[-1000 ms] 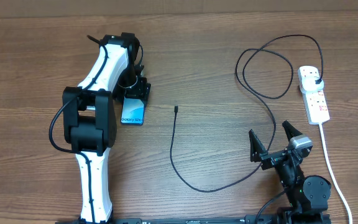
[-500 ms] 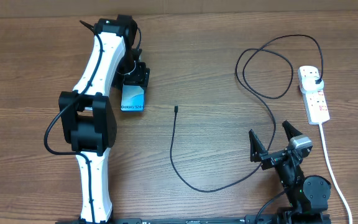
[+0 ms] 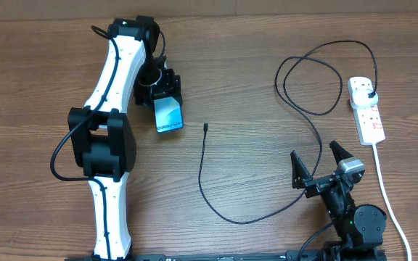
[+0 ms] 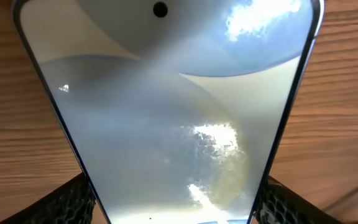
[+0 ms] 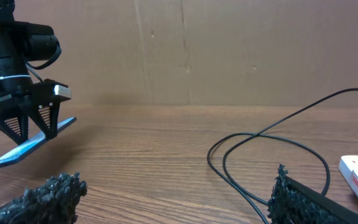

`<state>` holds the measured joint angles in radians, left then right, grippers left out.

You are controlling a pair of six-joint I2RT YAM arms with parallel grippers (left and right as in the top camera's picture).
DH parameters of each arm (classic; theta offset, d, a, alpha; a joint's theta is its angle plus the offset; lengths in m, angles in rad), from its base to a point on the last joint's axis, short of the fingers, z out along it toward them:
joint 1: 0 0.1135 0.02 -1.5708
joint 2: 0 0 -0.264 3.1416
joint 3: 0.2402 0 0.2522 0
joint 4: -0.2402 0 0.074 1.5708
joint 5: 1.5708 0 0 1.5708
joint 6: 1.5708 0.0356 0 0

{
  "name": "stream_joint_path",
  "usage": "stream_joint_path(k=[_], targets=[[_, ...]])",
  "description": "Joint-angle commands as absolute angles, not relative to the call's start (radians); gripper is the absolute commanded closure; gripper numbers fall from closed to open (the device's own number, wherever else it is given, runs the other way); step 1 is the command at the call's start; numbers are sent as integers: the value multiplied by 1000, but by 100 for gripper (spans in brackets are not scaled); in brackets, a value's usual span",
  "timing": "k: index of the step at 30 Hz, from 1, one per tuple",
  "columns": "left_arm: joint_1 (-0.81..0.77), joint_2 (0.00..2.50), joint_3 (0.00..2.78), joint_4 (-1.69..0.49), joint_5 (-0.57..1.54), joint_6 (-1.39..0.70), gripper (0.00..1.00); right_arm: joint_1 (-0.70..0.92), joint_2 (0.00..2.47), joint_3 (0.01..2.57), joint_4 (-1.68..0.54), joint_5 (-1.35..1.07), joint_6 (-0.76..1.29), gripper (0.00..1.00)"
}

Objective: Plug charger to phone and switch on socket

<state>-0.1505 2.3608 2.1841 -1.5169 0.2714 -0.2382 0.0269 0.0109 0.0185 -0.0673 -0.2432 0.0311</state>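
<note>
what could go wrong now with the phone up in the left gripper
The phone hangs tilted above the table, pinched by its long sides by the left gripper; its glossy body might slip or pivot. The charger's connector tip lies loose on the table, small and thin, so the open right gripper may struggle to grasp and align it.

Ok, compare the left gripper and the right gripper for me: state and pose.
The left gripper is shut on the slim blue-screened phone; the right gripper is open and empty. The left gripper is far out over the brown wooden table, holding the phone tilted; the right gripper sits near its own base. Both are black, and neither touches the thin black charger cable.
</note>
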Motion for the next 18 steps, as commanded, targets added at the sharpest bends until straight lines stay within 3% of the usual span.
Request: stream_joint_path(k=[1, 11, 18], targets=[[-158, 2362, 2212, -1522, 375, -332, 35, 32, 3, 8, -61, -232, 38, 0], [-157, 2362, 2212, -1540, 450, -364, 35, 32, 3, 8, -61, -232, 38, 0], [-157, 2362, 2212, -1540, 450, -363, 42, 32, 3, 8, -61, -232, 38, 0]])
